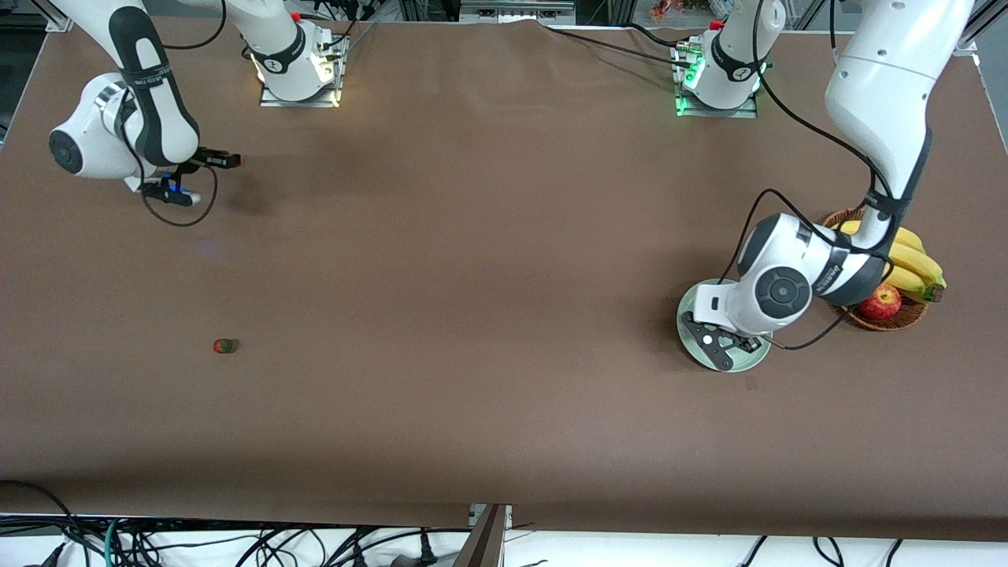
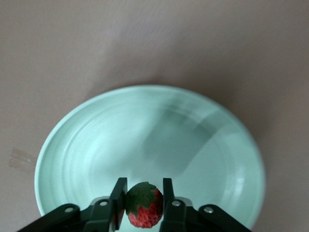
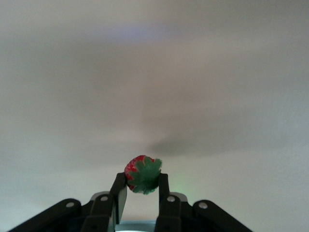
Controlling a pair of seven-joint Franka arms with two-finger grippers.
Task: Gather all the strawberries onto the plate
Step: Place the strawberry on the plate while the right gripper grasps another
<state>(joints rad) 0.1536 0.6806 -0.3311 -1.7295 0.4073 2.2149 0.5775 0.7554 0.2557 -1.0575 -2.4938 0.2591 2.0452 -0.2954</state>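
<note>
As both carry fruit for delivery, the left gripper [image 2: 142, 205] pinches a strawberry [image 2: 143, 204] over the plate [image 2: 72, 145] for release, while the right gripper [image 3: 140, 188] clamps a second strawberry [image 3: 142, 174] above bare table near the right arm's end, and a third strawberry [image 1: 224, 346] lies uncollected.

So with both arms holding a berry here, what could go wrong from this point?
1. The left gripper holds its strawberry over the plate well inside the rim; dropped there, it might still roll.
2. The right gripper pinches its strawberry at the jaw tips above bare table, away from the plate; it could slip in transit.
3. The third strawberry lies toward the right arm's end and may be missed.
</note>
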